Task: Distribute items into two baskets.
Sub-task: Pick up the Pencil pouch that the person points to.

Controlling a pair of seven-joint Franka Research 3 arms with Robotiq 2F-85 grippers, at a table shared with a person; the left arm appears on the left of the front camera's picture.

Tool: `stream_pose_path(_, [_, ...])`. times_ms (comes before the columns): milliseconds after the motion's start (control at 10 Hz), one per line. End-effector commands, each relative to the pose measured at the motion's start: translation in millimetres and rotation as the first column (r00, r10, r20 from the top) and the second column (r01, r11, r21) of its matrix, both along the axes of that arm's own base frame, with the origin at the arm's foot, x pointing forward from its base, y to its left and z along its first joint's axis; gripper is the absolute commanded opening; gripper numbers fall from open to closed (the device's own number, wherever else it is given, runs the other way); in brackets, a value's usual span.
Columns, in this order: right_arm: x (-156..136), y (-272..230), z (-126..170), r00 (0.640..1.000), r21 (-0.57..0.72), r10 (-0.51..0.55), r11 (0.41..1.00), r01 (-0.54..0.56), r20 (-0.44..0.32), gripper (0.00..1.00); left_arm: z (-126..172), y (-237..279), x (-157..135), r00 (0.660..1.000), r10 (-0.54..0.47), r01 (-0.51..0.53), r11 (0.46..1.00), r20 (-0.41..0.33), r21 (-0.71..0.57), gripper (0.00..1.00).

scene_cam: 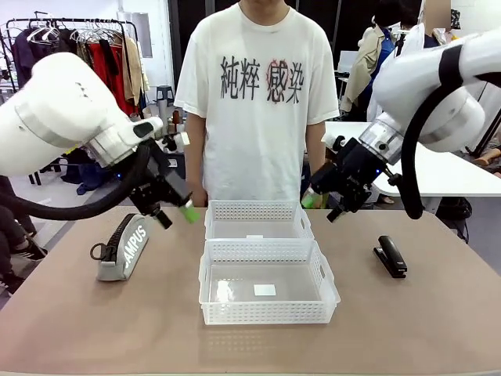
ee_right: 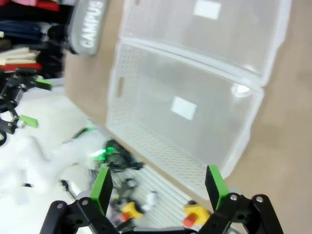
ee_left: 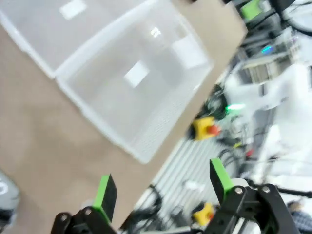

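The grey "CAMPUS" pouch (scene_cam: 125, 247) stands on edge at the table's left, also at the top of the right wrist view (ee_right: 90, 27). On the right lies the black stapler (scene_cam: 390, 256). Two empty white baskets sit mid-table, touching: the far one (scene_cam: 258, 210) (ee_right: 127, 19) (ee_left: 29, 29) and the near one (scene_cam: 266, 312) (ee_right: 146, 141) (ee_left: 161, 126). My left gripper (scene_cam: 175, 215) (ee_left: 163, 187) hovers open between the pouch and the far basket. Open too, my right gripper (scene_cam: 325, 207) (ee_right: 158, 187) hangs above the far basket's right end, up and left of the stapler.
A person in a white printed T-shirt (scene_cam: 258, 102) stands at the far edge behind the baskets. The brown table (scene_cam: 94, 329) has bare room in front and on both sides. A white table (scene_cam: 454, 176) stands behind at the right.
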State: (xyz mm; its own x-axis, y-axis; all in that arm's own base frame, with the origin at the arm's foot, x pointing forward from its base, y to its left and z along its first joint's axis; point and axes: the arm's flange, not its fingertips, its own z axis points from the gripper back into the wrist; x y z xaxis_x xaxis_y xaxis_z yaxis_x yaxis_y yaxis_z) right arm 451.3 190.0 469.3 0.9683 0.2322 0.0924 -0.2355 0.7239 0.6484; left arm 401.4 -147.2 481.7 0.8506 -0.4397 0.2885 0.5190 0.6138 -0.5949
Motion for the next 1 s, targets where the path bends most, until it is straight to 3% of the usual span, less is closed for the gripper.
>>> stream_pose_path(0, [15.7, -11.4, 16.6, 0.994, 0.163, -0.08, 0.982, 0.091, -0.067, 1.0, -2.7, 16.5, 12.7, 0.993, 0.072, -0.094, 0.956, -0.088, -0.277, 1.0])
stream_pose_path(100, [17.9, -16.5, 26.3, 0.994, 0.224, -0.09, 0.969, 0.102, -0.066, 1.0, 0.0, 22.0, 15.8, 0.989, 0.092, -0.133, 0.908, -0.12, -0.398, 1.0])
stream_pose_path(300, [21.1, -30.2, 46.7, 0.993, 0.34, -0.095, 0.934, 0.111, -0.065, 1.0, 7.0, 34.8, 19.6, 0.98, 0.138, -0.194, 0.835, -0.146, -0.514, 1.0])
stream_pose_path(500, [27.0, -45.8, 64.8, 0.993, 0.433, -0.098, 0.894, 0.119, -0.071, 1.0, 18.6, 45.6, 18.7, 0.982, 0.155, -0.19, 0.806, -0.11, -0.561, 1.0])
stream_pose_path(600, [28.3, -49.1, 66.4, 0.994, 0.454, -0.091, 0.885, 0.105, -0.052, 1.0, 21.7, 47.2, 16.5, 0.991, 0.112, -0.136, 0.804, -0.077, -0.579, 1.0])
stream_pose_path(700, [25.1, -39.4, 62.7, 0.989, 0.37, -0.121, 0.918, 0.144, -0.086, 1.0, 18.0, 48.0, 23.4, 0.975, 0.162, -0.22, 0.816, -0.154, -0.534, 1.0])
stream_pose_path(900, [25.1, -39.4, 62.7, 0.989, 0.37, -0.121, 0.918, 0.144, -0.086, 1.0, 18.0, 48.0, 23.4, 0.975, 0.162, -0.22, 0.816, -0.154, -0.534, 1.0])
